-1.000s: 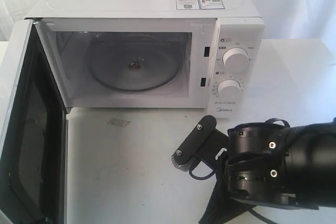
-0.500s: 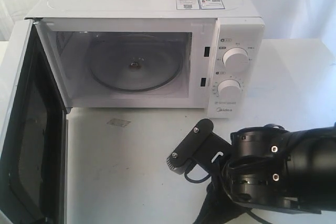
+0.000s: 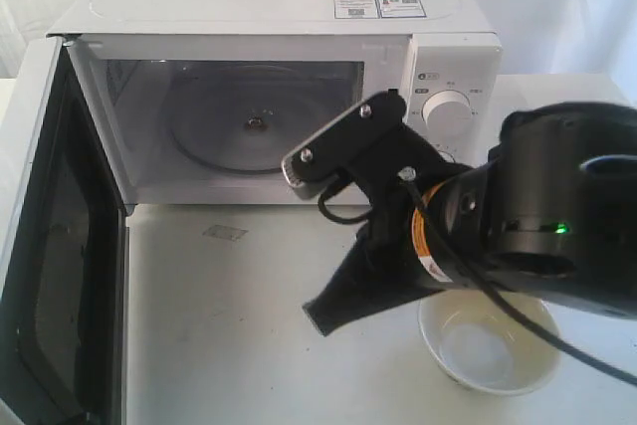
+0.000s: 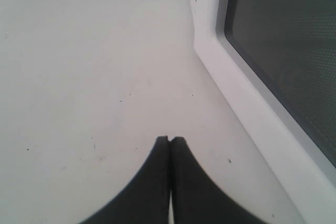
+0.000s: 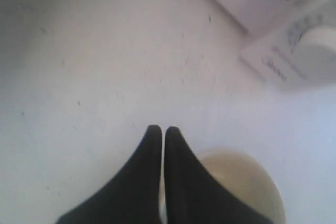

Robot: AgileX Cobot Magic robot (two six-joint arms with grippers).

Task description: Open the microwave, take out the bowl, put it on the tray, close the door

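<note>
The white microwave [image 3: 269,7] stands with its cavity showing and only the bare glass turntable [image 3: 249,131] inside. Its door [image 3: 60,266] is swung wide to the left. The cream bowl [image 3: 488,350] rests upright on the white surface at the front right, partly under my right arm. My right gripper [image 3: 320,318] hangs shut and empty just left of the bowl; in the right wrist view its fingertips [image 5: 161,128] press together beside the bowl [image 5: 252,187]. My left gripper [image 4: 170,139] is shut on nothing, well above the table next to the door's dark window [image 4: 283,56]. No tray shows.
The knob panel [image 3: 448,111] sits right of the cavity, partly behind my right arm, and appears blurred in the right wrist view [image 5: 320,51]. A small patch of tape [image 3: 225,233] lies on the table in front of the microwave.
My right arm has risen from the lower right and swung toward the microwave front, uncovering the bowl on the table. The door and microwave have not moved.
</note>
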